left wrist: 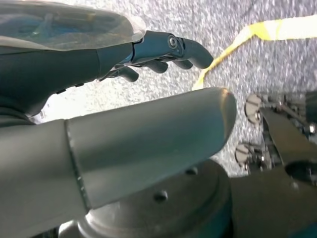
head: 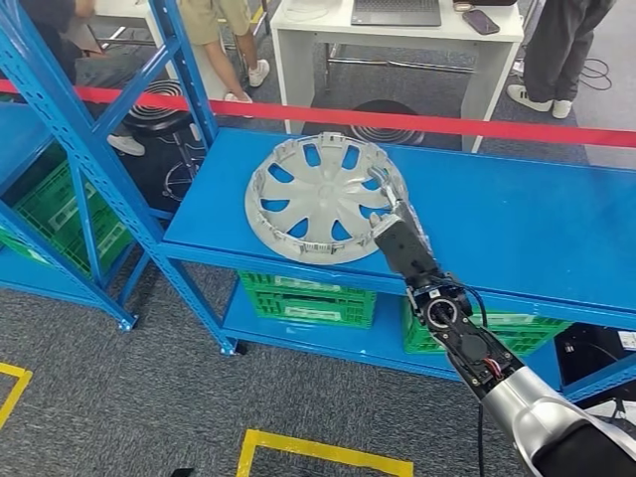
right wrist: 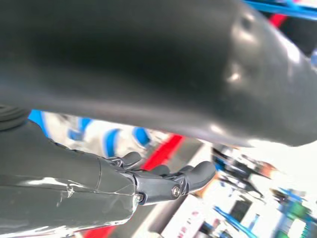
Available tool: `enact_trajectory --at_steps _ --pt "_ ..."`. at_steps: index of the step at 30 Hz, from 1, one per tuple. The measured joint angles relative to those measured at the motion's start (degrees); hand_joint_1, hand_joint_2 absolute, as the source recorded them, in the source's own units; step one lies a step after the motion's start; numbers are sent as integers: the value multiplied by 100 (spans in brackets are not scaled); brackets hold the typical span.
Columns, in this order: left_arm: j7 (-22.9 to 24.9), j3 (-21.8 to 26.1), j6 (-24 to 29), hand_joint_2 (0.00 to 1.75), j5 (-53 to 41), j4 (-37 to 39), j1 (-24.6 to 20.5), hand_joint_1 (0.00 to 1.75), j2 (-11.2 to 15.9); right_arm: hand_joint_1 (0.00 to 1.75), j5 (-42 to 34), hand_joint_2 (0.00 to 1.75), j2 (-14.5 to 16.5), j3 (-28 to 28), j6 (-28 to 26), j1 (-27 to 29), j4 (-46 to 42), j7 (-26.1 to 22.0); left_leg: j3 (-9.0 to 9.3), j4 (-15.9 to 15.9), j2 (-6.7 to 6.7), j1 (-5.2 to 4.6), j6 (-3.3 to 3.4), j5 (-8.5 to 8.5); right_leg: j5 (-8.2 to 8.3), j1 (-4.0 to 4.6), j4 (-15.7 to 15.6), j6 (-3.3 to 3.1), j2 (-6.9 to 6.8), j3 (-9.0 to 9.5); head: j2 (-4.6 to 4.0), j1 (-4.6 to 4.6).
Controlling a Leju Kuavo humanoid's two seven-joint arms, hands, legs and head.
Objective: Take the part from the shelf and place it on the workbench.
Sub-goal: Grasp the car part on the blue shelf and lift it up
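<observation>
The part is a silver hubcap (head: pixel 319 199) with blue showing through its spoke openings, lying flat on the blue shelf board (head: pixel 510 219). My right hand (head: pixel 401 234) reaches in from the lower right, and its fingertips are at the hubcap's right rim. In the right wrist view the dark fingers (right wrist: pixel 168 181) stretch out well apart from the thick thumb, with the blurred hubcap (right wrist: pixel 93 136) behind them and nothing gripped. My left hand (left wrist: pixel 56 74) hangs over the grey carpet, fingers (left wrist: pixel 176 47) extended and empty.
Green crates (head: pixel 307 296) sit on the lower shelf, and another one (head: pixel 53 209) is in the rack to the left. Slanted blue rack posts (head: pixel 89 169) stand left of the hubcap. Behind the shelf are a red barrier tape (head: pixel 420 121), a white table (head: pixel 390 35) and people's legs. Yellow tape (head: pixel 322 452) marks the floor.
</observation>
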Motion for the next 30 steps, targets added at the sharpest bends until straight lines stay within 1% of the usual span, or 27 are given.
enact_trajectory --at_steps 6,14,16,18,20,21,23,25,28,30 --pt "-18 0 2 0 34 0 0 0 2 0 -105 0 -4 -38 81 -49 -579 -14 5 -15 2 1 -47 4 -8 3 0 -17 0 4 0 0" --pt "-8 -2 -37 0 48 0 -14 0 2 0 -170 0 -3 -56 140 -322 -802 163 5 -15 0 1 -51 5 -6 0 -8 -20 -7 15 0 0" --pt "-8 -1 -38 0 57 0 -14 0 2 0 -132 87 -2 -46 119 -373 -804 436 3 -15 -1 1 -51 6 -4 0 -11 -20 -8 18 0 0" --pt "-6 0 -38 0 73 0 -16 0 2 0 -26 175 5 -10 102 -505 -732 1039 0 -15 -2 0 -51 6 0 -1 -13 -18 -8 18 0 0" --pt "3 0 -38 0 87 0 -25 0 2 0 232 175 38 60 91 -731 -523 1795 -2 -15 -3 -1 -51 7 3 -1 -15 -16 -8 17 0 0" --pt "11 0 -38 0 88 0 -32 0 2 0 476 175 66 118 78 -857 -362 2176 -2 -15 -4 -1 -52 8 4 -1 -16 -16 -10 18 0 0" --pt "37 -1 -38 0 70 0 -50 0 2 0 1135 175 123 274 69 -1091 -1 2908 -3 -14 -9 -1 -52 9 5 -1 -18 -15 -18 21 0 0" --pt "75 -5 -46 0 34 0 -69 0 2 0 1816 175 177 458 138 -1297 374 3525 -3 -14 -17 -1 -52 10 6 -1 -19 -14 -29 24 0 0" --pt "122 -46 -78 0 -14 0 -105 0 3 0 2652 175 240 767 312 -1558 988 4115 -2 -12 -22 0 -52 11 7 -1 -22 -13 -38 26 0 0" --pt "116 -78 -98 0 -20 0 -124 0 7 0 2984 175 264 945 345 -1651 1376 4263 -2 -12 -23 0 -52 11 6 -1 -24 -13 -39 28 0 0"
